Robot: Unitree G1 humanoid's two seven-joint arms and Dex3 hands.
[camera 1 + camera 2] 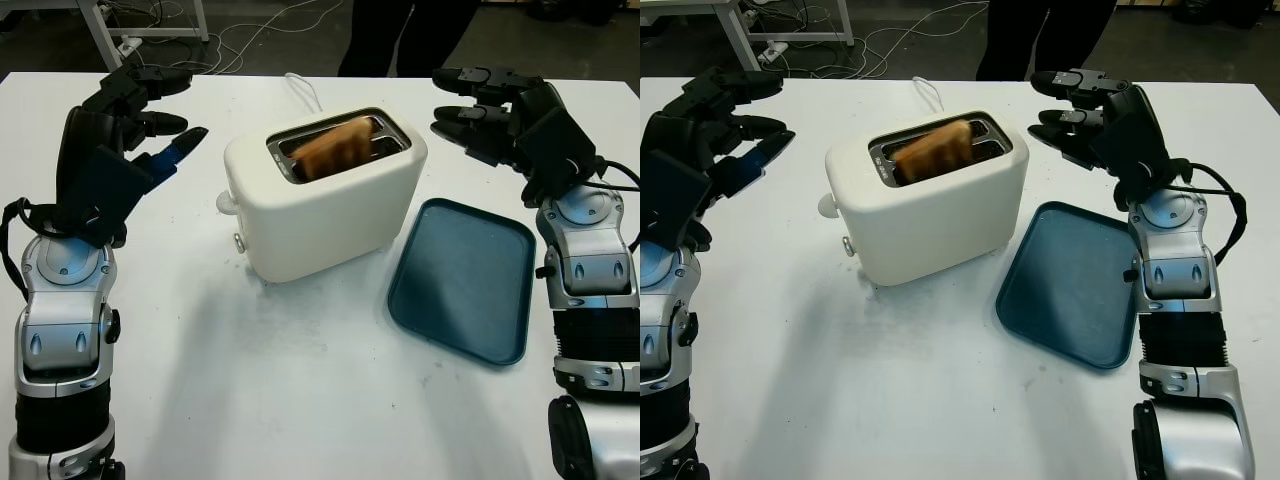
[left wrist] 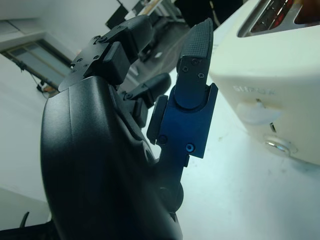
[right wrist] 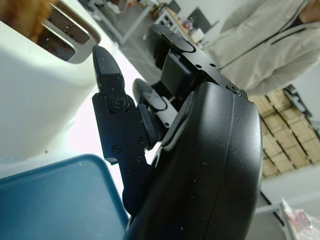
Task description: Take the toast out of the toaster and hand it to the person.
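White tabletop, seen from the head camera. A cream two-slot toaster stands near the middle, turned at an angle, with its lever and knob on the left end. One slice of toast sits in the slot, browned, leaning, its top edge well above the slot rim. A dark blue tray lies flat just right of the toaster, near its right end but apart from it. The left hand hangs above the tabletop to the left of the toaster, open and holding nothing, fingers pointing toward the toaster but well short of it. The right hand hovers to the right of the toaster's far end, above the far edge of the tray, also open with nothing in it. A person in dark trousers stands at the far side of the tabletop; the right wrist view shows a pale jacket. A white cord runs from behind the toaster toward the far edge.
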